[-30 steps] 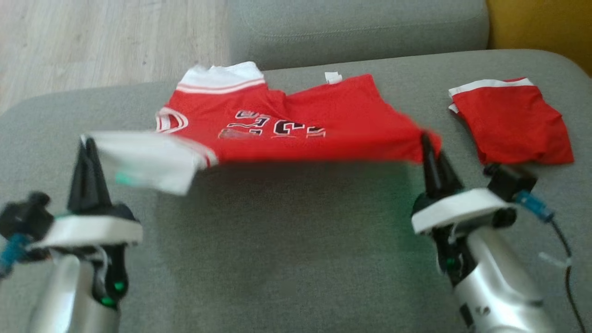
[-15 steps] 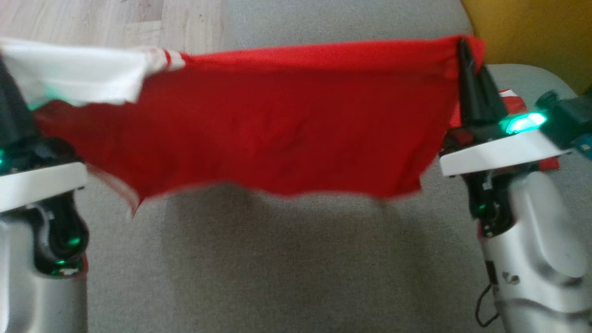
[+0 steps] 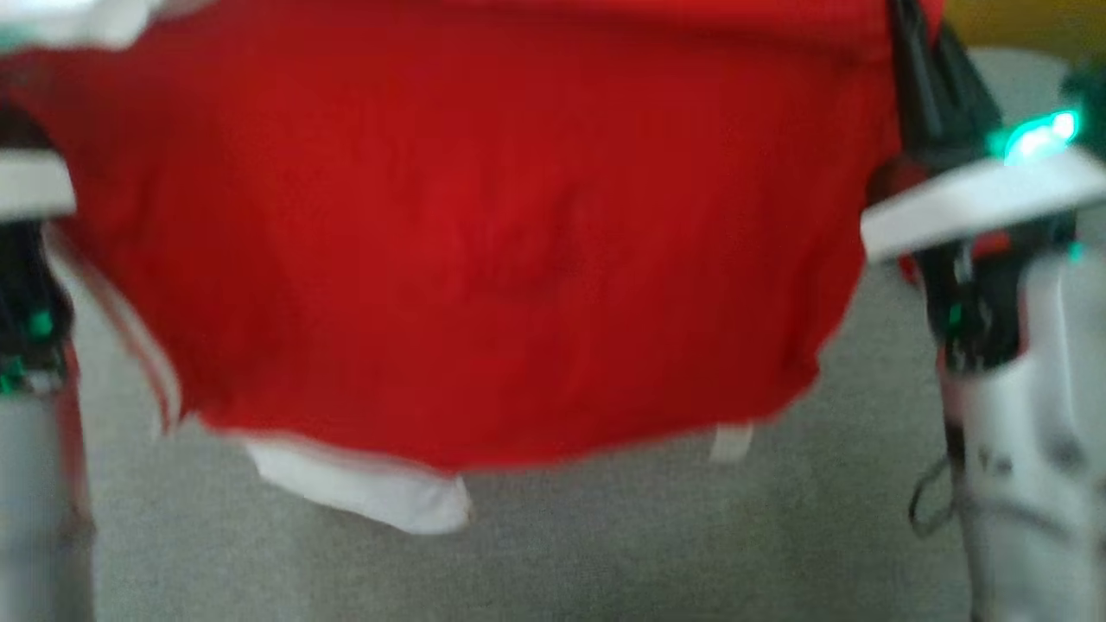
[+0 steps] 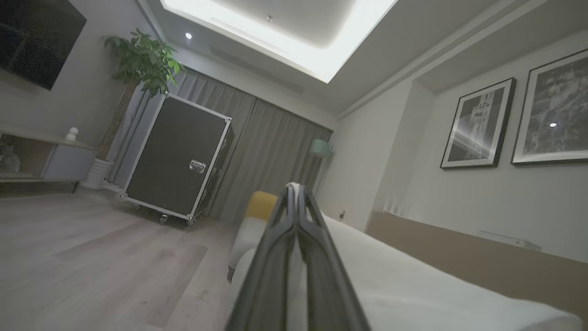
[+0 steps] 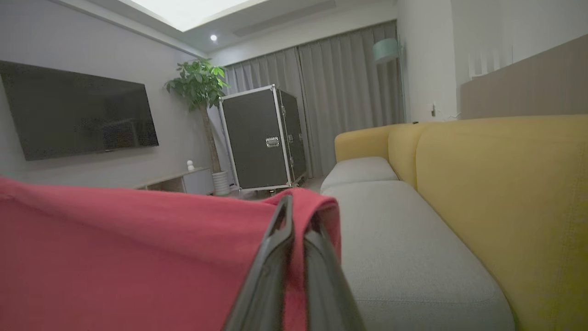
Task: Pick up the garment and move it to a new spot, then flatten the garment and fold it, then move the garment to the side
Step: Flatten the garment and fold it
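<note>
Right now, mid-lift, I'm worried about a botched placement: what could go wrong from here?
The left fingers pinch only a thin white edge of the jersey, which may slip free on that side. Its white flap hangs lowest, above the grey cushion, and could land tucked under, leaving a crease to flatten.

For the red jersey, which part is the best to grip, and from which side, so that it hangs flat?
Grip the two upper corners, each gripper coming in at its own outer side. The red jersey hangs as a wide sheet: the right gripper pinches its red corner, the left gripper its white edge, so the cloth spreads evenly between them.
</note>
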Available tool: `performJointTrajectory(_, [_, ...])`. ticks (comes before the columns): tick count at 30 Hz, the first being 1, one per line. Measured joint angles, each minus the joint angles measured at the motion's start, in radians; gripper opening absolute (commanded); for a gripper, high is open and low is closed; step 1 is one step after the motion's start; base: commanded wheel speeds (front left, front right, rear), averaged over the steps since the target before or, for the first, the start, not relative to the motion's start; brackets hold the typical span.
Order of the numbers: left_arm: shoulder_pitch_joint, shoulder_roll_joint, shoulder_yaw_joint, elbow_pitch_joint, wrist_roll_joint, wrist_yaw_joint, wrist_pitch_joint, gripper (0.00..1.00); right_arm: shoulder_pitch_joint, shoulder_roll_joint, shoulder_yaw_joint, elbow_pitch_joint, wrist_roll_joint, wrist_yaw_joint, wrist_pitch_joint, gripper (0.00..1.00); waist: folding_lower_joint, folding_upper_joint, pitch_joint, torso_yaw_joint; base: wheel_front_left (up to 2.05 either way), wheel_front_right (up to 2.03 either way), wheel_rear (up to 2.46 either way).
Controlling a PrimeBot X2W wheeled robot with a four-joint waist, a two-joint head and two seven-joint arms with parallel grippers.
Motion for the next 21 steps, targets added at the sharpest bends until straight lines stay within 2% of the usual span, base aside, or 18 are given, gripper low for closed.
performJointTrajectory(6, [-0.3, 0.06, -0.051, 0.323, 0.024, -0.081, -0.002, 0.0, -0.338, -0.033, 0.031, 0.267, -0.042, 0.0, 0.016, 0.0, 0.0003, 0.0, 0.13, 0.009, 0.0, 0.0, 0.0])
performJointTrajectory(13, [-0.655, 0.071, -0.077, 0.637, 0.075, -0.146, -0.146, 0.0, -0.72, -0.038, 0.021, 0.606, -0.092, 0.0, -0.19, 0.0, 0.0005, -0.0001, 0.255, 0.024, 0.0, 0.0, 0.0])
performJointTrajectory(16, [-0.718, 0.067, -0.102, 0.724, 0.082, -0.167, -0.196, 0.0, -0.794, -0.041, 0.021, 0.721, -0.141, 0.0, -0.278, 0.0, 0.0004, -0.0001, 0.281, 0.036, 0.0, 0.0, 0.0])
performJointTrajectory(21, [-0.695, 0.058, -0.177, 0.826, 0.081, -0.184, -0.24, 0.0, -0.776, -0.042, 0.031, 0.904, -0.159, 0.0, -0.334, 0.0, 0.0, 0.0, 0.282, 0.054, 0.0, 0.0, 0.0])
